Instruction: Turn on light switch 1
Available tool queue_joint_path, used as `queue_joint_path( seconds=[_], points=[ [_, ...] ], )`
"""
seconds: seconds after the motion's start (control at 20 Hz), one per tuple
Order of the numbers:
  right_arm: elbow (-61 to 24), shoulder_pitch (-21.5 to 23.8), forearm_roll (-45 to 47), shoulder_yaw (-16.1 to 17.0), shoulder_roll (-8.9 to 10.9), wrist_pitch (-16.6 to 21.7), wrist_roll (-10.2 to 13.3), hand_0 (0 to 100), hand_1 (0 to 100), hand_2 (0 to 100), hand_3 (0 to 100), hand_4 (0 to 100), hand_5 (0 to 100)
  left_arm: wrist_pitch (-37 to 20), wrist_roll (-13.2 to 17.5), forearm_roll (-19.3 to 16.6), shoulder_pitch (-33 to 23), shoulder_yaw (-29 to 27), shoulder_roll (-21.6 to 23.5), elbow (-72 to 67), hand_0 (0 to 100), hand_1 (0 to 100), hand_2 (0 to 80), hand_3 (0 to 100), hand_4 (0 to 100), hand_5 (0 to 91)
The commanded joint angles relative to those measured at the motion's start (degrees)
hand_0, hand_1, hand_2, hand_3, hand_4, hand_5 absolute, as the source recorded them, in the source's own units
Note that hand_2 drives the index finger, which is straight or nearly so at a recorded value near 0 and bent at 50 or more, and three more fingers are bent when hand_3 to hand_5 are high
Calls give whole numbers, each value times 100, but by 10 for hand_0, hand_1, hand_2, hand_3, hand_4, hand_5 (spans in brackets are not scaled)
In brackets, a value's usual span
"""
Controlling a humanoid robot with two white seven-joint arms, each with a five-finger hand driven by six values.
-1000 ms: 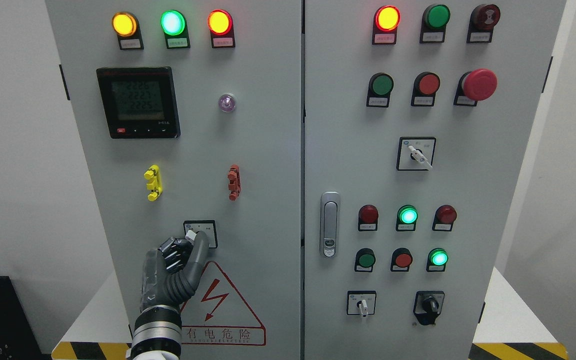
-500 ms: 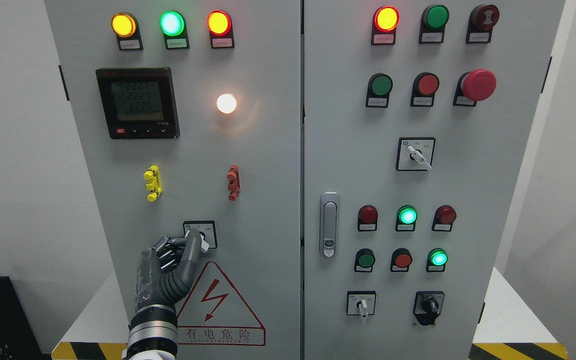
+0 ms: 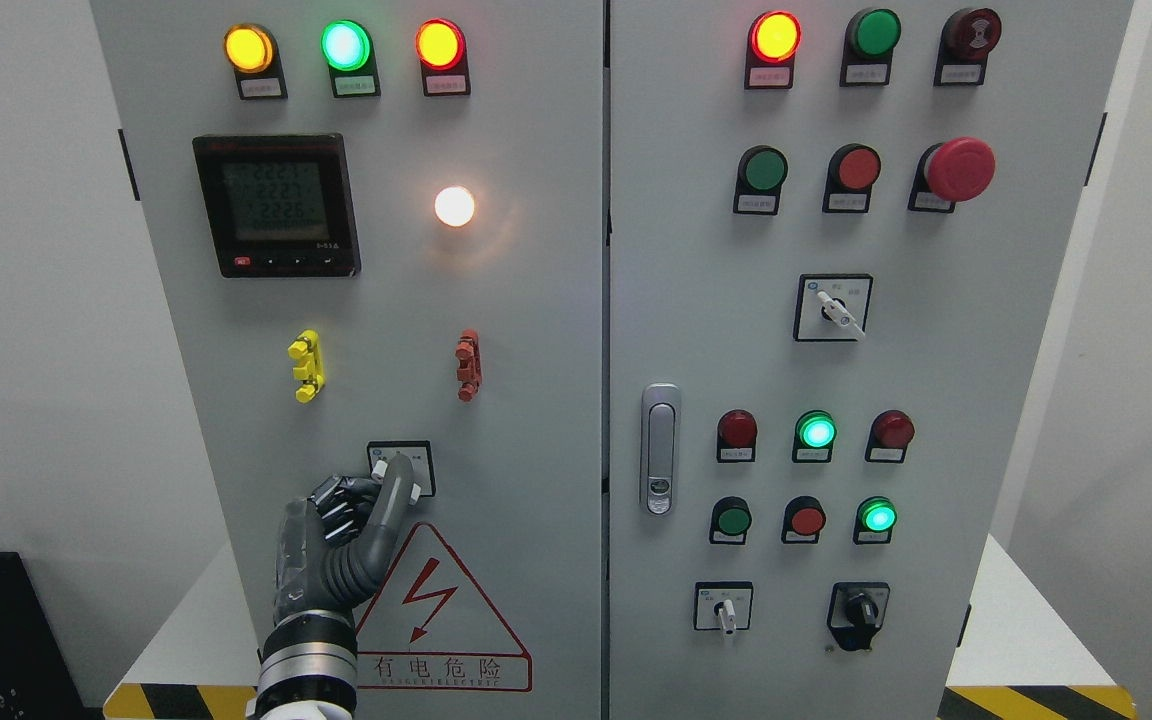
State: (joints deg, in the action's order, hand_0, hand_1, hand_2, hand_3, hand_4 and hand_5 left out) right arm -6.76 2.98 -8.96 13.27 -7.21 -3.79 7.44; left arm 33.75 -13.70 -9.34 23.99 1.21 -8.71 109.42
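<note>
The rotary light switch [image 3: 420, 461] sits in a small square plate low on the left cabinet door. Its white knob shows on both sides of my finger, slanting down to the right. My left hand [image 3: 386, 480] comes up from the bottom edge and is closed on this knob, one long finger laid across it and the others curled beside it. Higher on the same door, the round lamp [image 3: 454, 206] glows warm white. My right hand is out of sight.
The left door also has a digital meter [image 3: 276, 205], three lit pilot lights along the top, yellow [image 3: 306, 365] and red [image 3: 468, 365] clips and a warning triangle [image 3: 436, 610]. The right door carries a door handle [image 3: 659, 448], push buttons, a red emergency button [image 3: 959, 168] and more rotary switches.
The round lamp went from dark to lit. The switch knob turned under my left hand, which shifted slightly left and has since stayed on the knob.
</note>
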Motion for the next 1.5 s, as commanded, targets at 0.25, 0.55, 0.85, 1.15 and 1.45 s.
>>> queue_joint_path(
  seconds=[0.25, 0.55, 0.85, 1.15, 1.45],
  points=[
    [0, -8, 0, 0, 0, 1, 4, 308, 0, 0, 0, 0, 0, -18, 8, 2, -96, 81, 18, 53, 76, 459, 622, 920, 939, 850],
    [0, -8, 0, 0, 0, 1, 4, 308, 0, 0, 0, 0, 0, -88, 43, 11, -483, 81, 44, 290, 73, 457, 627, 923, 941, 851],
    [0, 1, 0, 0, 0, 1, 4, 307, 0, 0, 0, 0, 0, -999, 236, 11, -1387, 64, 167, 589, 75, 457, 642, 930, 952, 853],
    [0, 1, 0, 0, 0, 1, 4, 308, 0, 0, 0, 0, 0, -2677, 771, 142, -3064, -427, 378, 257, 75, 425, 616, 970, 984, 857],
    [0, 1, 0, 0, 0, 1, 4, 308, 0, 0, 0, 0, 0, -6078, 1615, 503, -4060, -1744, 712, -3262, 72, 357, 474, 846, 912, 757]
  ],
)
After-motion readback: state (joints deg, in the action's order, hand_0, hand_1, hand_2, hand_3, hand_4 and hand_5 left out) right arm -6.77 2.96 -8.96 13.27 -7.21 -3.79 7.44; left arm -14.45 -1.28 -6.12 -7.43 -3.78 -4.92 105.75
